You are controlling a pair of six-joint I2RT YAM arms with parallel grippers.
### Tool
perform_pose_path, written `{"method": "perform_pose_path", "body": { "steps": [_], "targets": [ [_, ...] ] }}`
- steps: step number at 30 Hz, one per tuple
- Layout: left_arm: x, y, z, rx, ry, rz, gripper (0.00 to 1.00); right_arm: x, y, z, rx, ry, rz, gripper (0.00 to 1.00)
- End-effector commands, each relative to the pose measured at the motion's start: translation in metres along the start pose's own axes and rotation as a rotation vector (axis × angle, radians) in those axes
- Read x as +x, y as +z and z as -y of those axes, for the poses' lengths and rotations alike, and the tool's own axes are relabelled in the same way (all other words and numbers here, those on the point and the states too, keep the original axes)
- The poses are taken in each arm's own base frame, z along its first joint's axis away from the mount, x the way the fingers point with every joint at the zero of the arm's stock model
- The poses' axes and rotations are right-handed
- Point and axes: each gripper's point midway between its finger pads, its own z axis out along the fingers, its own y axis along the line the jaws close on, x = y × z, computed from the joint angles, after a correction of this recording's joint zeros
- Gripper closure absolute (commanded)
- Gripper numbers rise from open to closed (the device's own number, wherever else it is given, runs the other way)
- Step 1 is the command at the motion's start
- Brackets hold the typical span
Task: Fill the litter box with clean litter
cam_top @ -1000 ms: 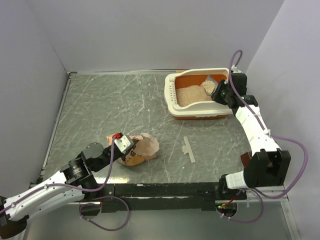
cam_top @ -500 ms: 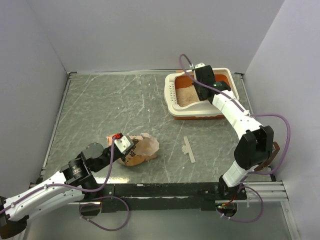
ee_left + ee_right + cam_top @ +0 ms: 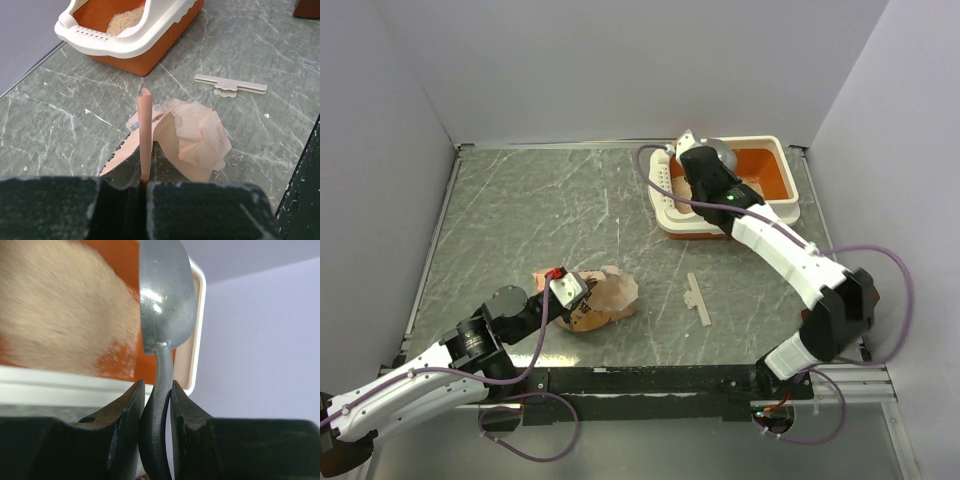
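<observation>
Two grips: my right jaws clench the scoop point(image 3: 165, 295) over the litter box point(image 3: 130, 47), far right on the desk point(image 3: 540, 220) — I should work low over the clean litter point(image 3: 55, 315) so nothing clears the rim; left jaws pinch the bag point(image 3: 190, 135).

txt/labels: none legible | paper bag point(image 3: 608, 292): dark printed marks on its lower edge, too small + creased to read | same in top & L-wrist views
</observation>
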Motion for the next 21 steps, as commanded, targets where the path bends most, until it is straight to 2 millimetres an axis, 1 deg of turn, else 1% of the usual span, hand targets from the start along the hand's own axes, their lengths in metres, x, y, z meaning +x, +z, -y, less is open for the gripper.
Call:
{"method": "perform_pose_path", "body": {
  "steps": [1,2,4,5,6,7,8,9,11,12,13,14,17,21],
  "targets": [
    [-0.021,-0.002,-0.002,-0.004,-0.009,0.05,0.99,-0.055,-0.085,0.049,-0.116,0.314,0.275,1.0],
    [-0.021,-0.002,-0.003,-0.007,-0.006,0.05,0.99,-0.06,-0.106,0.038,-0.254,0.39,0.325,1.0],
    [-0.021,-0.002,-0.003,-0.006,-0.006,0.052,0.99,-0.064,-0.129,0.026,-0.384,0.454,0.384,1.0],
    [-0.021,-0.003,-0.003,-0.007,-0.005,0.052,0.99,-0.063,-0.149,0.016,-0.499,0.507,0.424,1.0],
    [-0.021,-0.003,-0.003,-0.009,-0.002,0.052,0.99,-0.061,-0.159,0.008,-0.565,0.519,0.435,1.0],
    [-0.022,-0.003,-0.004,-0.011,-0.002,0.056,0.99,-0.057,-0.168,0.003,-0.615,0.526,0.431,1.0],
    [-0.022,-0.004,-0.004,-0.012,-0.001,0.057,0.99,-0.053,-0.179,0.001,-0.66,0.563,0.422,1.0],
    [-0.022,-0.004,-0.004,-0.01,0.001,0.058,0.99,-0.042,-0.192,-0.016,-0.767,0.521,0.385,1.0],
    [-0.022,-0.004,-0.004,-0.011,0.003,0.056,0.99,-0.033,-0.21,-0.028,-0.868,0.496,0.364,1.0],
    [-0.021,-0.003,-0.004,-0.012,0.004,0.053,0.99,-0.022,-0.22,-0.04,-0.939,0.465,0.337,1.0],
    [-0.021,-0.003,-0.004,-0.012,0.004,0.053,0.99,-0.017,-0.225,-0.045,-0.964,0.45,0.33,1.0],
    [-0.021,-0.003,-0.004,-0.011,0.004,0.053,0.99,-0.007,-0.231,-0.054,-0.988,0.43,0.313,1.0],
    [-0.02,-0.003,-0.005,-0.019,0.008,0.047,0.99,0.02,-0.237,-0.071,-1.016,0.362,0.237,1.0],
    [-0.02,-0.004,-0.006,-0.025,0.008,0.044,0.99,0.04,-0.256,-0.095,-1.104,0.277,0.203,1.0]
  ]
}}
